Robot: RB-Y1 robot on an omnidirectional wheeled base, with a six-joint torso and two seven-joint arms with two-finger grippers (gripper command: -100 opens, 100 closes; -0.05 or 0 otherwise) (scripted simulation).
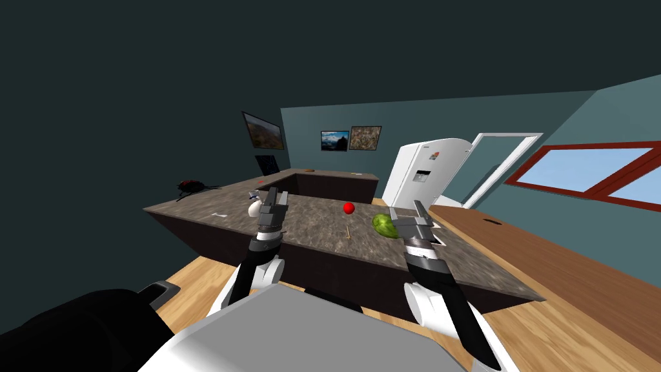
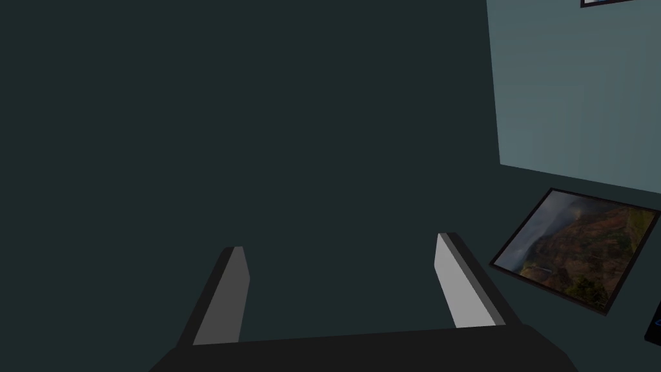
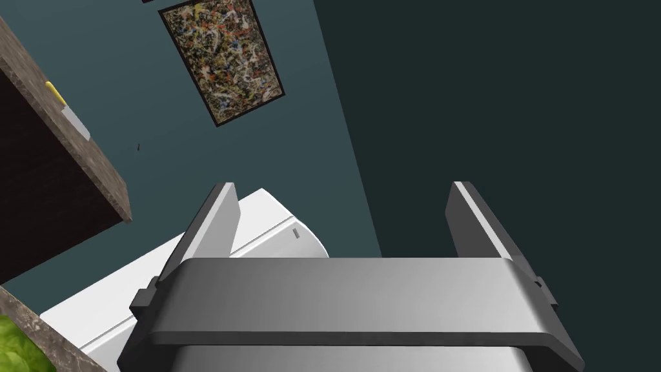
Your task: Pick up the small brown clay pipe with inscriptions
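Observation:
A thin, small brown stick-like thing, the likely pipe (image 1: 348,231), lies on the mottled brown stone counter (image 1: 310,223) between my two arms, just short of a red ball (image 1: 348,208). My left gripper (image 1: 279,194) (image 2: 341,242) is raised over the counter's near left part, open and empty. My right gripper (image 1: 406,208) (image 3: 343,185) hovers to the pipe's right beside a green leafy head (image 1: 385,225) (image 3: 19,349); it is open with nothing in it. Both grippers point upward, away from the counter.
A white rounded object (image 1: 255,208) sits by the left gripper, a small white item (image 1: 219,215) and a black and red thing (image 1: 190,186) farther left. A white fridge (image 1: 423,173) (image 3: 258,239) stands behind the counter. A yellow-handled knife (image 3: 68,113) lies on the far counter. A wooden worktop (image 1: 555,258) runs along the right.

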